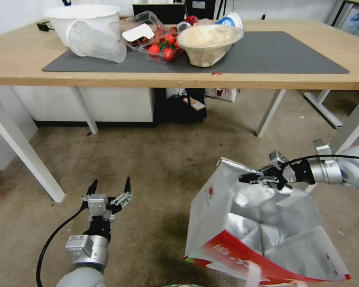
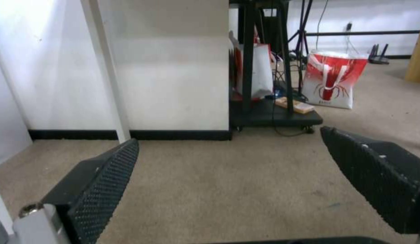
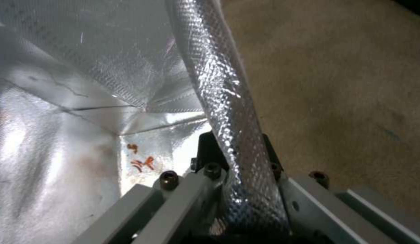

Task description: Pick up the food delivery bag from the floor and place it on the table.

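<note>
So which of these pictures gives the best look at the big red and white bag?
The head view: the food delivery bag shows whole there, open, with the right gripper clamped on its far rim. The right wrist view gives only its foil lining up close. The left wrist view looks elsewhere.

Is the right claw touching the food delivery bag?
Touching. In the right wrist view, the right claw is clamped on the foil-lined rim of the food delivery bag, the wall running between its fingers.

Right gripper (image 1: 247,178) clamped on the rim of the food delivery bag (image 1: 215,215), floor (image 1: 155,167) beneath — table (image 1: 267,81) beyond it, left gripper (image 1: 109,187) wide-jawed well off to its left — containers (image 1: 95,36) up on the table.
</note>
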Available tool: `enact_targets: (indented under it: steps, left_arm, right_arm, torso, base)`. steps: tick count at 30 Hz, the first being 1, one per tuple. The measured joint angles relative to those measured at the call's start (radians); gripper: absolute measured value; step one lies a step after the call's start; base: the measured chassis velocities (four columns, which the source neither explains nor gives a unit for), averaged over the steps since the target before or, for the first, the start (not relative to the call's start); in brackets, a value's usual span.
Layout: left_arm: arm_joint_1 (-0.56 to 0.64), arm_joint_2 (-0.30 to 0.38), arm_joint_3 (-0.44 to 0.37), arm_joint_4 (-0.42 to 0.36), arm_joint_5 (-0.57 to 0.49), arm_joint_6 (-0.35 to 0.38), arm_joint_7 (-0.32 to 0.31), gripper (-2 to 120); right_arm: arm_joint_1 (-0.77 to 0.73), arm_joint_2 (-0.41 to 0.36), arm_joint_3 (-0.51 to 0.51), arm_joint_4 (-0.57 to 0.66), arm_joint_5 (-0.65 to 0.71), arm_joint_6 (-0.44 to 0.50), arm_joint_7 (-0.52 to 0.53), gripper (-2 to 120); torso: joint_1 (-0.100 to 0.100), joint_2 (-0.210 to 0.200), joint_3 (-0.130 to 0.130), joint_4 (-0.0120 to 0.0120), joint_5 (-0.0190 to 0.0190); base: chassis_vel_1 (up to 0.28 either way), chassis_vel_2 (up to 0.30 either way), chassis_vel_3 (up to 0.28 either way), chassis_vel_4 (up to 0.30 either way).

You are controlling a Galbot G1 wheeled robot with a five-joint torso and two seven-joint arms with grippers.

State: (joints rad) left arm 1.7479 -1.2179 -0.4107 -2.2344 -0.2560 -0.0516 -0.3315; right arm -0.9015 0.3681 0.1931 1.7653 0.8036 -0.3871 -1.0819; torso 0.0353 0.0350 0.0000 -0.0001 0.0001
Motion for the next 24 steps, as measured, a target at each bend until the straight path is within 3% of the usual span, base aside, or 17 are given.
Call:
enact_targets:
  steps: [15, 24]
  left_arm:
    - [-0.005, 0.001, 0.024, -0.030, -0.048, 0.047, -0.022, 100]
    - [-0.003, 0.009, 0.020, -0.037, -0.062, 0.049, -0.020, 100]
  right_arm:
    - [-0.082, -0.006, 0.067, 0.020, -0.004, 0.015, 0.000, 0]
    - [-0.129, -0.012, 0.114, 0.046, -0.004, 0.020, 0.002, 0]
  torso:
    - [0.000, 0.003, 0.001, 0.0001, -0.0001]
    - [0.001, 0.039, 0.035, 0.0002, -0.0002]
  base:
    - [0.000, 0.000, 0.000, 0.000]
    - [0.000, 0.000, 0.000, 0.000]
